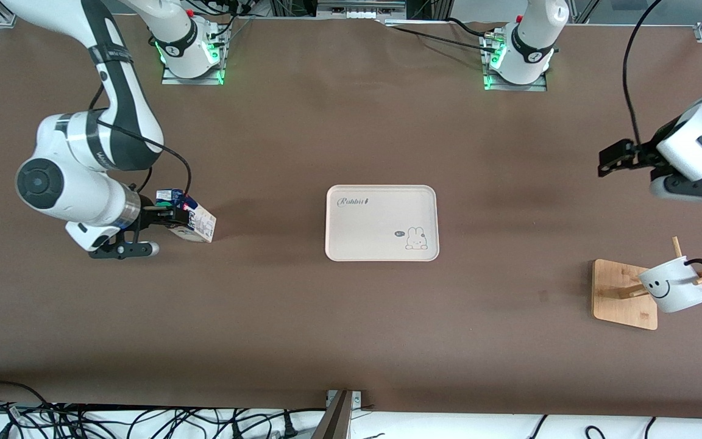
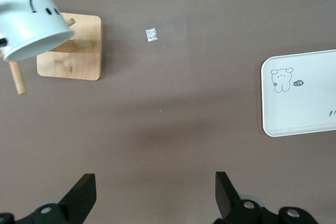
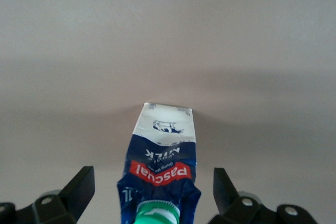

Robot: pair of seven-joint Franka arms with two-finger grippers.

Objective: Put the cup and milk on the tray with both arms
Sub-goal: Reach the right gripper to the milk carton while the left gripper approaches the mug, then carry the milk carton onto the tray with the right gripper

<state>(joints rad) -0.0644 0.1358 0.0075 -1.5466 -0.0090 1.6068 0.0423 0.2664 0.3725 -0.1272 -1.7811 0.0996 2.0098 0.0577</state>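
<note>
Right wrist view: the milk (image 3: 164, 169) occupies the lower centre of the frame, its green cap (image 3: 156, 216) at the bottom edge and its white end toward mid-frame. Printed lettering on the blue panel reads upside down. The right gripper (image 3: 153, 195) shows two black fingers (image 3: 79, 187) at lower left and lower right, spread wide, clear of the carton. Brown table (image 3: 168, 35) fills the upper frame.

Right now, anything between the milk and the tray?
Nothing visible. The milk sits between the open right gripper's fingers at the right arm's end; only bare table separates it from the tray. The tray holds nothing.
</note>
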